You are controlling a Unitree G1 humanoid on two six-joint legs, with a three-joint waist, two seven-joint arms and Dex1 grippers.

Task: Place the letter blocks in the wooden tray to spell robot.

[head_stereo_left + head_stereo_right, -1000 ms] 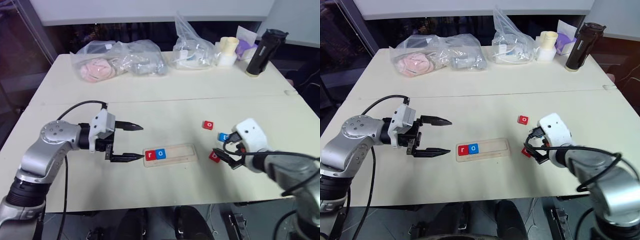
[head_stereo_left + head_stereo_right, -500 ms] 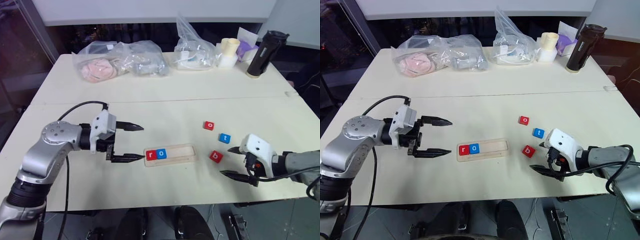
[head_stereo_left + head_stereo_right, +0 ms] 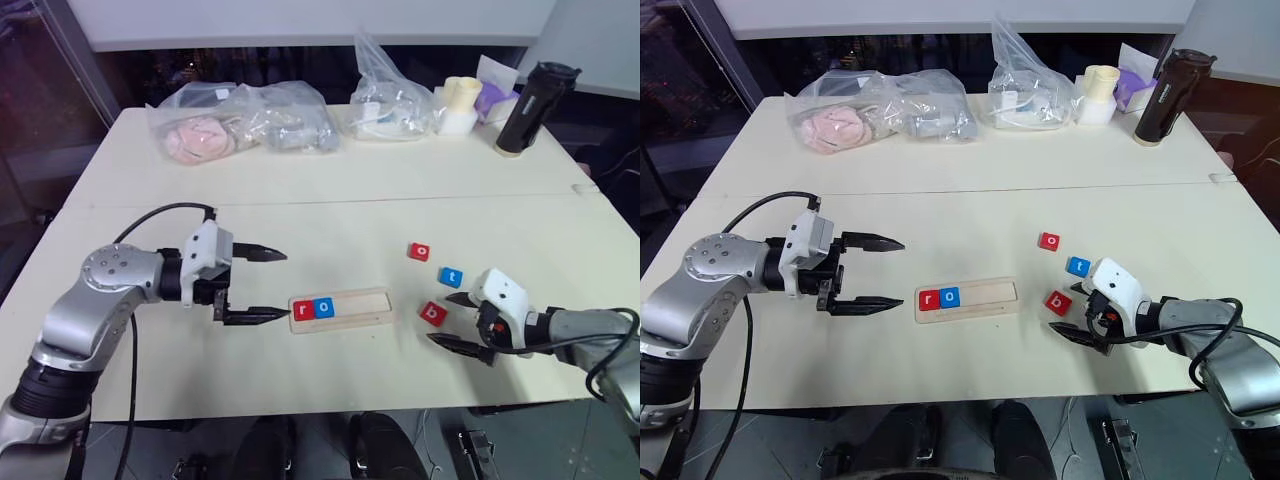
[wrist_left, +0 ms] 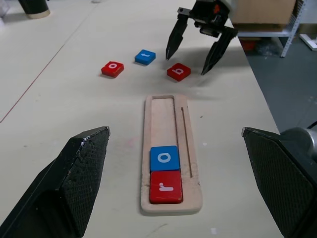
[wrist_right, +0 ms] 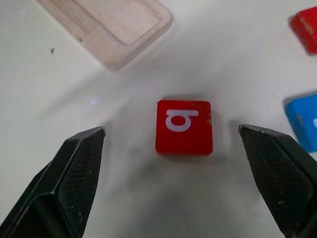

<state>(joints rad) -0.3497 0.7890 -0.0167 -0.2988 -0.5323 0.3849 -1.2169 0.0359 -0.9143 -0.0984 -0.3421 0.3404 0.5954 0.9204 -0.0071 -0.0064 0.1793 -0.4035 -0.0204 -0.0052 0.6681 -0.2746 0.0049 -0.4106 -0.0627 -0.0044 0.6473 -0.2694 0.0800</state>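
Left of frame, your left gripper [image 3: 262, 285] hovers over the worktop [image 3: 330, 200], jaws spread wide and holding nothing, tips pointed at the near end of the wooden tray [image 3: 340, 308]

Centre, low: the tray lies flat; at its left end sit the red r block [image 3: 303, 308] and the blue o block [image 3: 322, 307], touching each other; the rest of the groove is bare

Right of centre, three blocks lie loose on the worktop: red o block [image 3: 419, 251] highest, blue t block [image 3: 451, 276] below and right of it, red b block [image 3: 433, 313] lowest, nearest the tray

Lower right: your right gripper [image 3: 452, 320] is just beside the b block, jaws wide apart, gripping nothing; in the right wrist view the b sits between the two fingers [image 5: 74, 173], untouched

Along the top edge: plastic bags [image 3: 240, 120], a black bottle [image 3: 525, 95]
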